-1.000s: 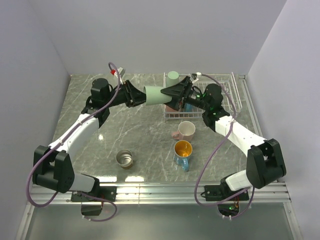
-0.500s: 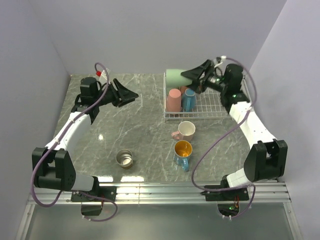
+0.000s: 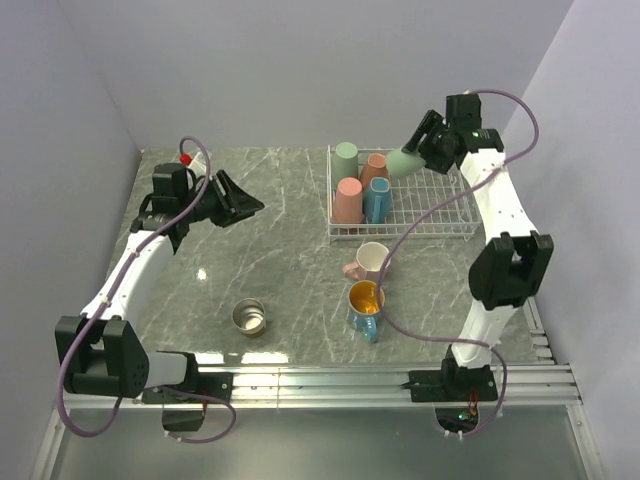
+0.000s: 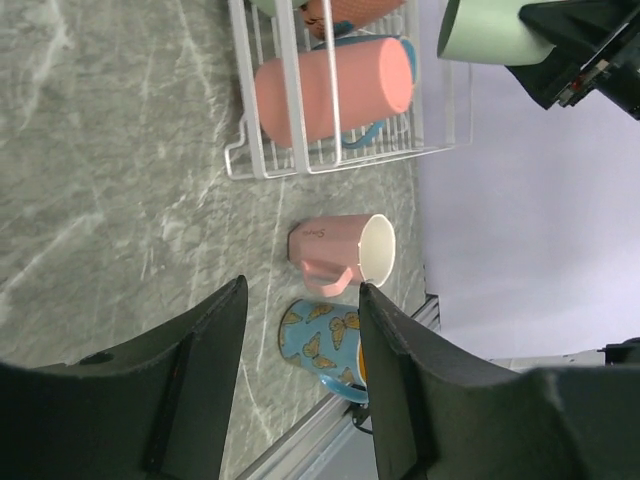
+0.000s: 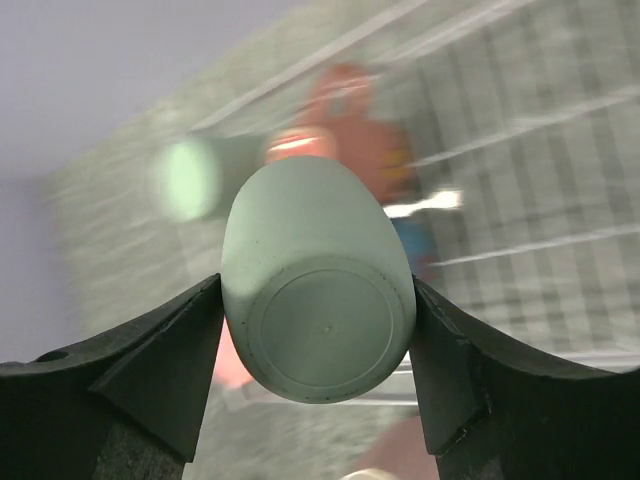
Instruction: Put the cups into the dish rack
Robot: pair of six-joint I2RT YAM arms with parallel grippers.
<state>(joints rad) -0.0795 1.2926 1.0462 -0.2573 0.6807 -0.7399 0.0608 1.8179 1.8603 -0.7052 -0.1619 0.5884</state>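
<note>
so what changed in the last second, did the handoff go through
Yes. The left hand let go of the mint green cup and drew back to the left, open and empty. The right hand took the cup and carried it from left of the dish rack to above its far side, still gripping it. The cups in the rack, pale pink mug, blue mug and steel cup stayed put.

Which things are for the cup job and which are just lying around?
For the job: dish rack, held mint cup, racked mint cup, brown cup, salmon cup, blue cup, pale pink mug, butterfly mug, steel cup.
Lying about: only the marble table.
</note>
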